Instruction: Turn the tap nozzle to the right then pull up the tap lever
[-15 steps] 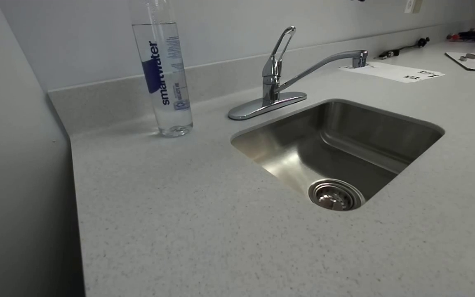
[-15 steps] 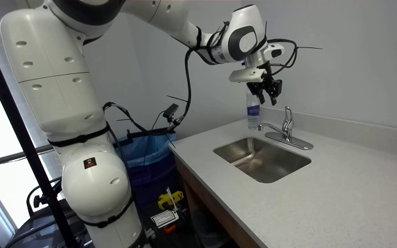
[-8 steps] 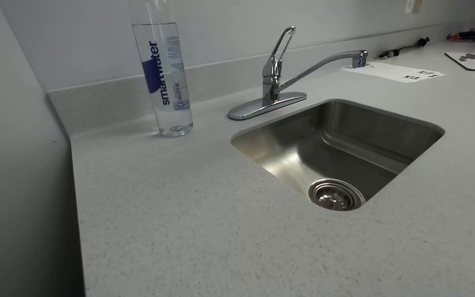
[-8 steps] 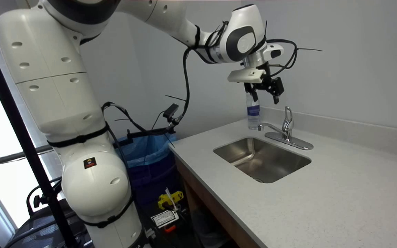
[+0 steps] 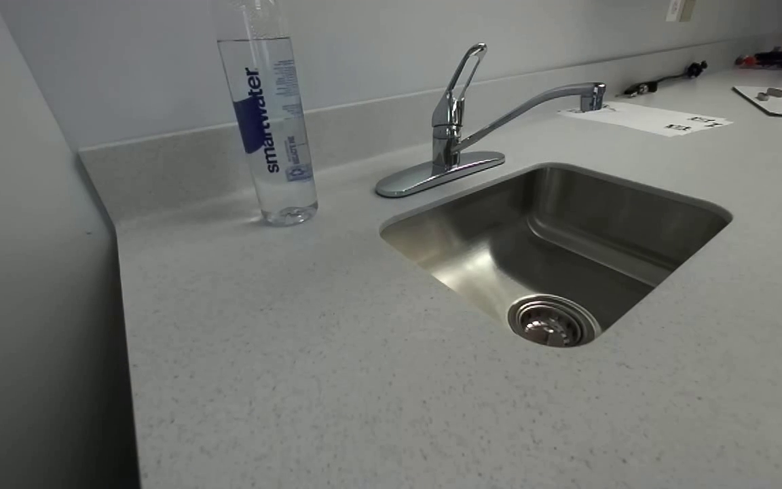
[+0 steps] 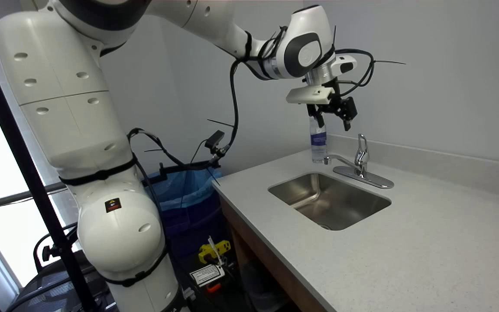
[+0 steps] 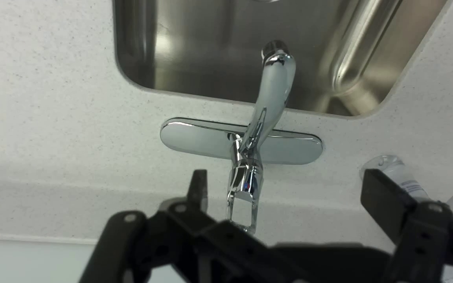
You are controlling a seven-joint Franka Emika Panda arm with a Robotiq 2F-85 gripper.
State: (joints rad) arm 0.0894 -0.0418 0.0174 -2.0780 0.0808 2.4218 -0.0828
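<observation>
The tap nozzle, a long chrome spout, shows in both exterior views point(image 5: 537, 100) point(image 6: 339, 160). In the wrist view the nozzle point(image 7: 274, 88) reaches over the sink, its tip slightly right of the tap body. The tap lever, a chrome loop handle, stands raised and tilted on the tap body in both exterior views point(image 5: 449, 109) point(image 6: 361, 151). In the wrist view the lever point(image 7: 246, 177) lies between the fingers, nearer the left one, its end partly covered by the gripper. My gripper point(image 6: 334, 126) is open and empty, above the tap and apart from it; its fingers spread wide in the wrist view point(image 7: 285, 177).
A steel sink point(image 5: 608, 197) lies in front of the tap. A clear water bottle point(image 5: 272, 136) stands beside the tap near the corner; in the wrist view the right finger partly covers the bottle point(image 7: 389, 164). A wall and backsplash point(image 6: 440, 158) run behind the tap.
Since one second ago my gripper's fingers have spread apart, and the arm has shifted very slightly. Between half a second ago and now nothing visibly moved. The tap has not moved.
</observation>
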